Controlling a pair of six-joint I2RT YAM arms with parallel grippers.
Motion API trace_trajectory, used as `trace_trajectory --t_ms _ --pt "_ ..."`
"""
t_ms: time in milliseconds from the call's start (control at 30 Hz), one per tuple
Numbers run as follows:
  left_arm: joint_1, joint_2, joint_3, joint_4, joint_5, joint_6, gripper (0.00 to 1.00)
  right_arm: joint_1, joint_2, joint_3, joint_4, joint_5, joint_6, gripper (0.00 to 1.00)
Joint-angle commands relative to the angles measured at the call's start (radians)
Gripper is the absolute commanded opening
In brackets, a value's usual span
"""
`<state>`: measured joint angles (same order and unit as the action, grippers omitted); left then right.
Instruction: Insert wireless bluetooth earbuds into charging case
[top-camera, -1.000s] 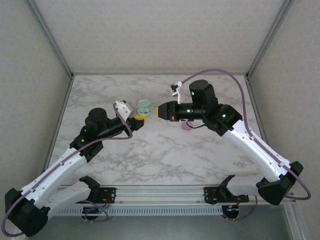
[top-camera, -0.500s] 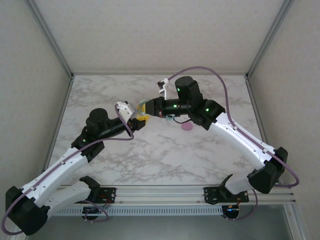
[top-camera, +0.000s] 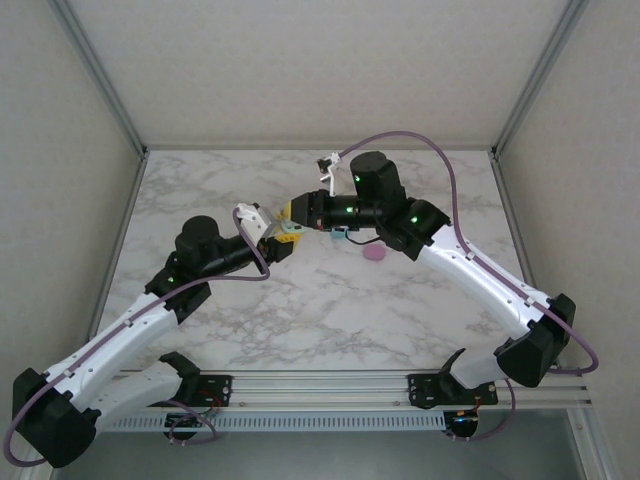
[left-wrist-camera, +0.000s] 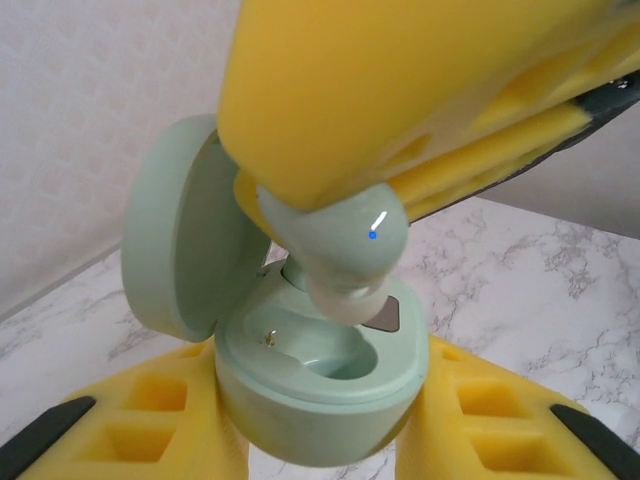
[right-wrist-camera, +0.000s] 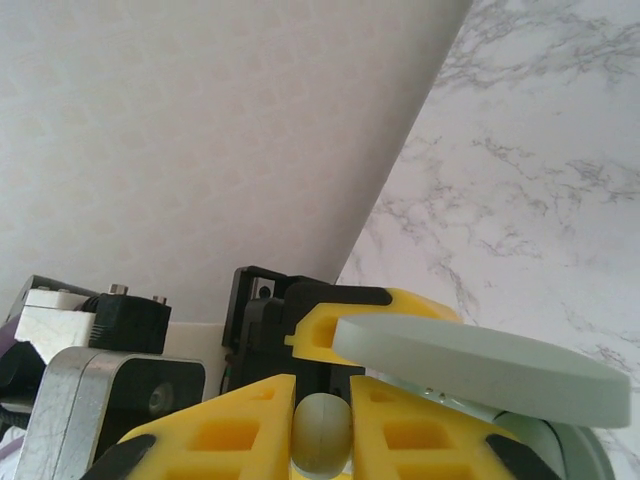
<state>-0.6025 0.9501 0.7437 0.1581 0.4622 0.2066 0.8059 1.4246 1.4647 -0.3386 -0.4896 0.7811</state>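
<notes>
My left gripper (left-wrist-camera: 320, 445) is shut on a mint green charging case (left-wrist-camera: 325, 385), one yellow finger on each side, and holds it off the table. The case's lid (left-wrist-camera: 175, 240) stands open to the left and one inner well shows empty. A mint green earbud (left-wrist-camera: 340, 250) hangs just above that well, tip down, with my right gripper (right-wrist-camera: 322, 440) shut on it (right-wrist-camera: 322, 430). In the top view the two grippers meet at mid-table, left (top-camera: 272, 240) and right (top-camera: 293, 215). The open lid (right-wrist-camera: 480, 365) also crosses the right wrist view.
A small pink piece (top-camera: 375, 255) lies on the marble table (top-camera: 330, 310) below the right forearm, with a bit of cyan (top-camera: 340, 237) beside it. Grey walls close the table at the back and both sides.
My right arm has swung left with the earbud, from beside the case to right over its open well. The left gripper has kept its grip and barely shifted.
</notes>
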Motion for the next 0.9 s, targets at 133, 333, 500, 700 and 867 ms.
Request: trace_trajectory --t_ms 133,333,500,700,867 --pt "-0.011 -0.006 0.031 0.055 -0.009 -0.043 0.27 0.014 0.002 0.001 -0.022 0.030 -0.012 0.20" --pt "-0.013 -0.002 0.037 0.060 -0.013 -0.056 0.27 0.023 0.006 -0.001 -0.023 0.049 -0.025 0.20" --pt "-0.013 -0.005 0.036 0.060 -0.016 -0.060 0.27 0.029 0.016 0.004 -0.041 0.059 -0.040 0.20" --pt "-0.014 -0.011 0.035 0.063 -0.017 -0.062 0.27 0.037 0.023 0.008 -0.078 0.096 -0.057 0.20" --pt "-0.014 -0.014 0.036 0.063 -0.015 -0.060 0.27 0.044 0.032 0.020 -0.096 0.122 -0.065 0.23"
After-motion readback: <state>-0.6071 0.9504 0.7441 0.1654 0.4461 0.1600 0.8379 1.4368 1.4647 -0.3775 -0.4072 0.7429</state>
